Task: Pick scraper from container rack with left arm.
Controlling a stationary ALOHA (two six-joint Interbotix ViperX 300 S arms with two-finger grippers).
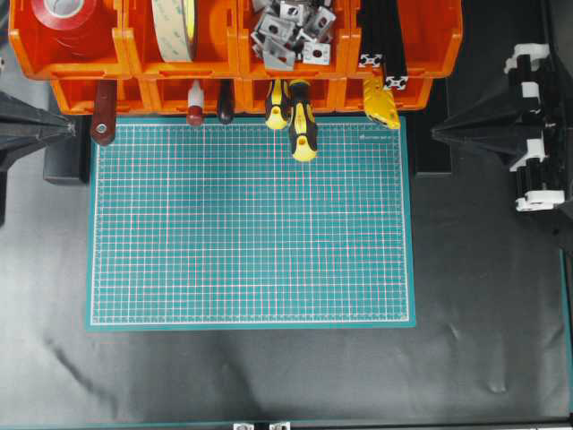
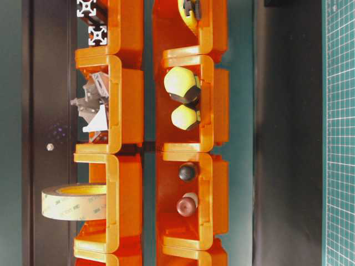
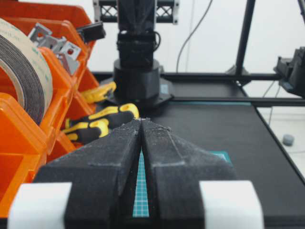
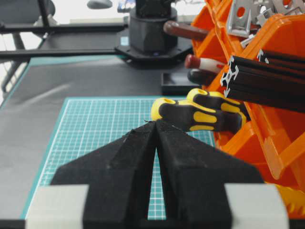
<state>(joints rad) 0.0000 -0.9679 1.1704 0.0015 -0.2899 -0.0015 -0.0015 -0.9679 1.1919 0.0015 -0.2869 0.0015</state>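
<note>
The left arm is resting at the left edge of the overhead view, its left claw [image 1: 64, 128] pointing level toward the middle and staying off the green mat [image 1: 251, 224]; seen from its own wrist, the left claw [image 3: 141, 121] is sitting closed, tips meeting, with nothing between them. Opposite, the right claw [image 1: 440, 133] is mirroring that pose at the right edge, and its wrist view shows the right claw [image 4: 156, 123] likewise pressed together and empty. The scraper [image 1: 103, 112] is lying in the leftmost lower bin of the container rack [image 1: 89, 54], its reddish-brown handle sticking out over the mat's top-left corner, the metal-ringed hole at the near end; its blade is hidden inside the bin. It is sitting just beside the left claw's tip, apart from it. Further along the lower row, a red-handled tool with a white collar [image 1: 194, 103] and a dark handle [image 1: 225, 103] are poking out, then two yellow-and-black screwdrivers [image 1: 295, 121] jutting onto the mat. Above, the upper bins are holding red tape [image 1: 67, 18], a beige tape roll [image 1: 175, 27], metal brackets [image 1: 291, 31] and black extrusions [image 1: 385, 40]. The black worktop [image 1: 269, 376] is lying around the mat.
</note>
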